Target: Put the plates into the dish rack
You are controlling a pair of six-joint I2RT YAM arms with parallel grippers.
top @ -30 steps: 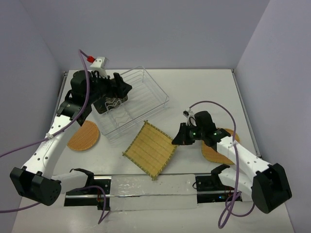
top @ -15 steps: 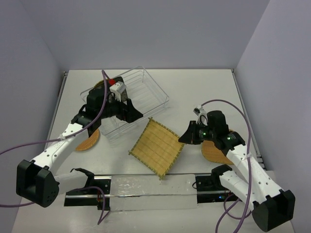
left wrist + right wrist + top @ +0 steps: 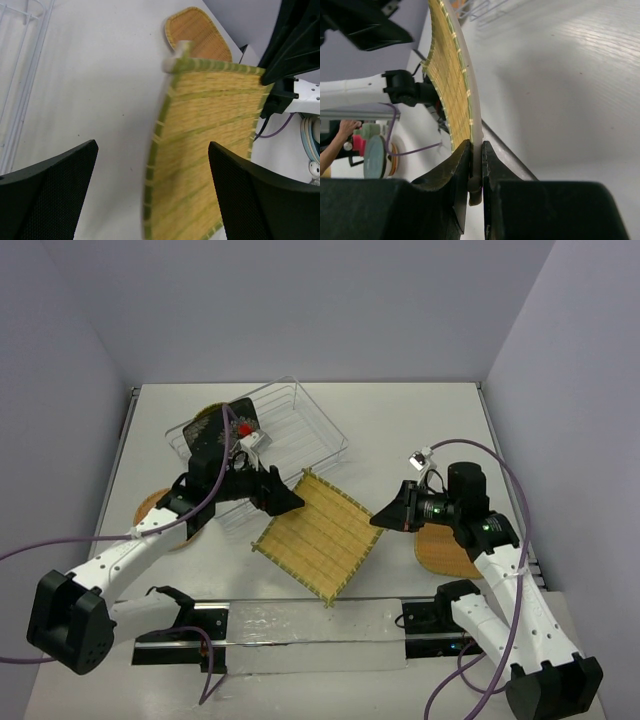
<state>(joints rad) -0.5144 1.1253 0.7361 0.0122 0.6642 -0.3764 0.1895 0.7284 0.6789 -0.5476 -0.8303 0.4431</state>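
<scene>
The square yellow bamboo plate (image 3: 318,535) is in the air above the middle of the table, held up by its right corner. My right gripper (image 3: 380,519) is shut on that corner; the right wrist view shows its fingers (image 3: 465,167) clamped on the plate's pale rim (image 3: 470,100). My left gripper (image 3: 291,502) is open at the plate's upper left edge. In the left wrist view the plate (image 3: 210,140) lies between the spread fingers (image 3: 50,190). The dish rack (image 3: 300,425) stands at the back left with the black flowered plate (image 3: 213,435) upright in it.
A round orange woven plate (image 3: 152,515) lies left of the rack, partly under my left arm. Another orange woven plate (image 3: 445,555) lies under my right arm, also in the left wrist view (image 3: 200,35). A metal rail (image 3: 300,625) runs along the near edge.
My left arm has left the rack, swung down and right, and now has its open jaws at the yellow plate. My right gripper has lifted the plate higher.
</scene>
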